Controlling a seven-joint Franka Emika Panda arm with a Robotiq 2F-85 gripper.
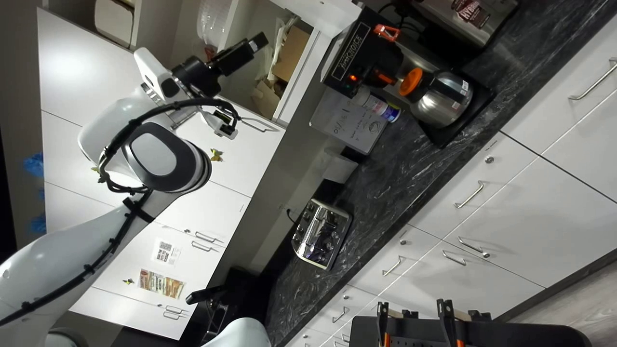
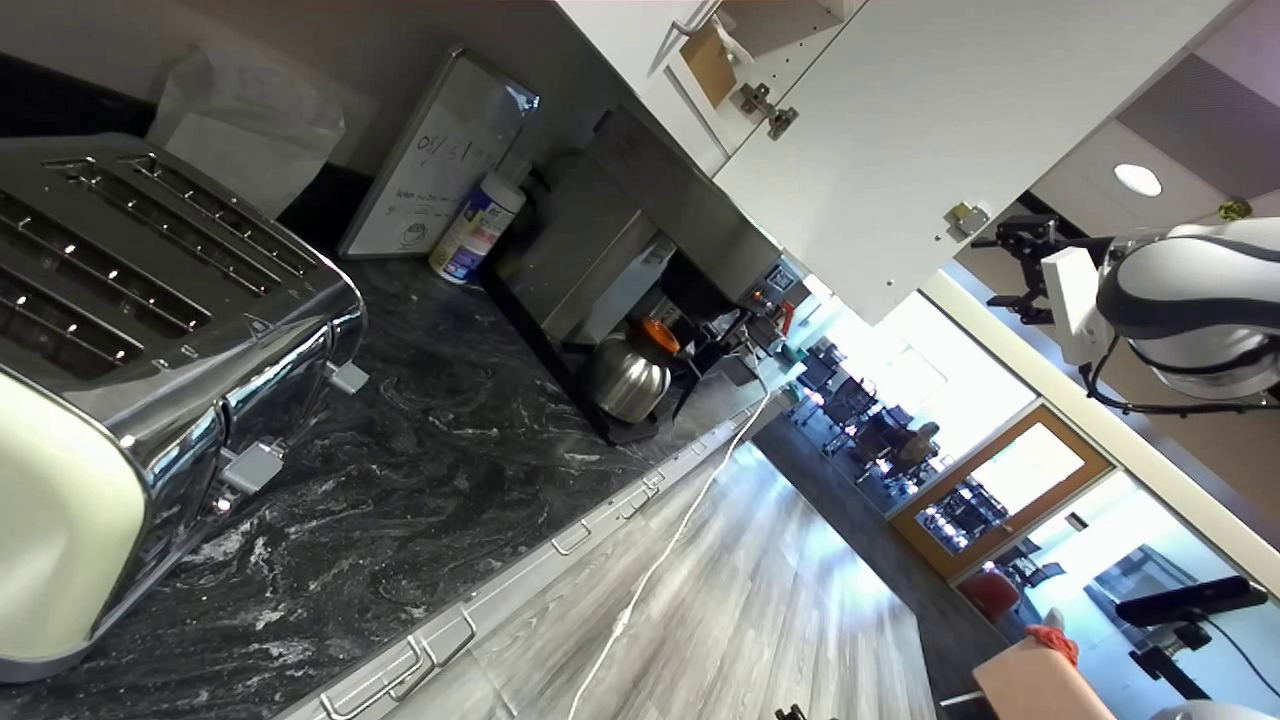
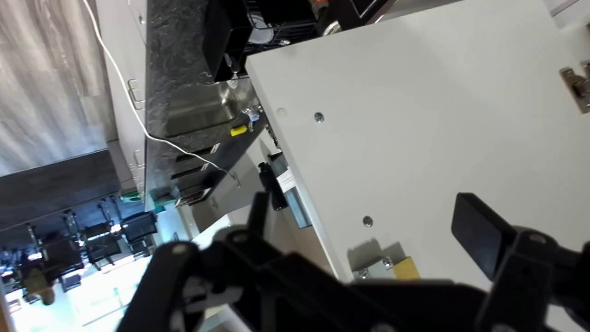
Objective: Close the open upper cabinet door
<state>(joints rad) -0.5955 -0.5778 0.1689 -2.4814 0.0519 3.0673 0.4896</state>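
Though open, upper cabinet door (image 3: 433, 138) — partly visible

In an exterior view, the upper cabinet door (image 2: 950, 120) is cut off by the top edge and the toaster (image 2: 160, 370) by the left edge. In the wrist view, the door is cropped at the top and right, and its lower part is covered by the gripper (image 3: 368, 221), itself blurred at left and cut off by the bottom edge. At the left of an exterior view, white cabinet doors (image 1: 87, 58) are partly hidden by the arm (image 1: 87, 241), and the smaller writing on the whiteboard (image 1: 349, 120) near the centre cannot be read.
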